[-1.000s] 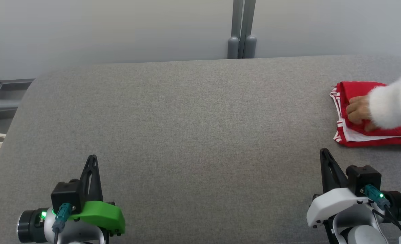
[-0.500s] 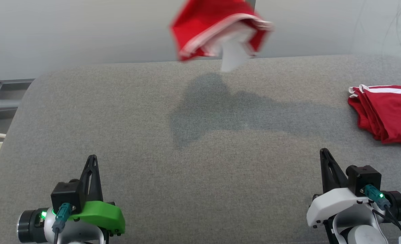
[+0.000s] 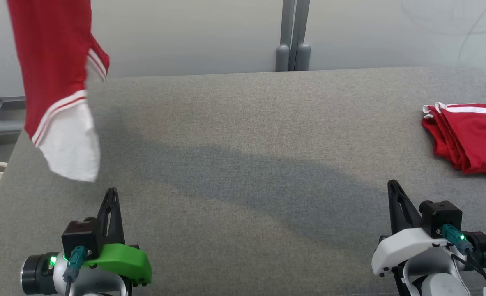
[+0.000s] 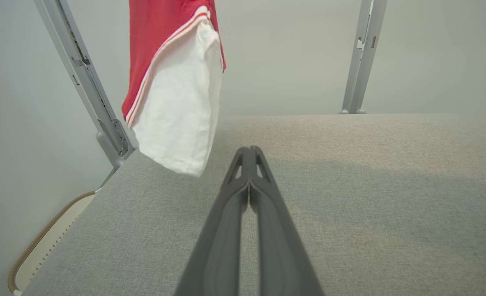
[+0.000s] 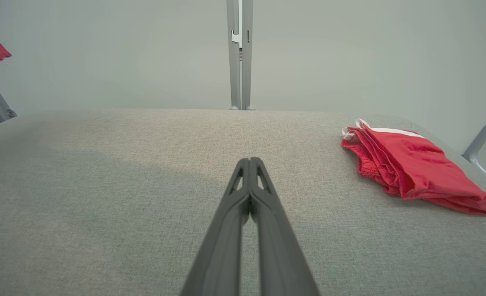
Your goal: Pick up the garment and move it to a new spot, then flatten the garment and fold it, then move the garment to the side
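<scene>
left gripper: near edge of the table, left side; the two dark fingers are pressed together tip to tip, grasping nothing
right gripper: near edge, right side; fingers clenched the same way, with nothing between them
hanging garment: in the air over the table's left edge, beyond the left gripper and apart from it; red with white stripes and a white lower panel, touching no surface. Its top runs out of the head view, so what holds it up cannot be told
folded garment: lies at the right edge, a flat red stack with a white band, beyond the right gripper and clear of it
posts: grey uprights behind the far edge, before a plain wall
done so far: judging by the tidy stack at the right edge, one piece looks finished and set aside
left to do: for the hanging garment everything, it seems: picking up, moving, flattening, folding, moving aside; neither gripper has hold of it
writing: no brand, label or lettering is readable on either garment, the grippers or the table
</scene>
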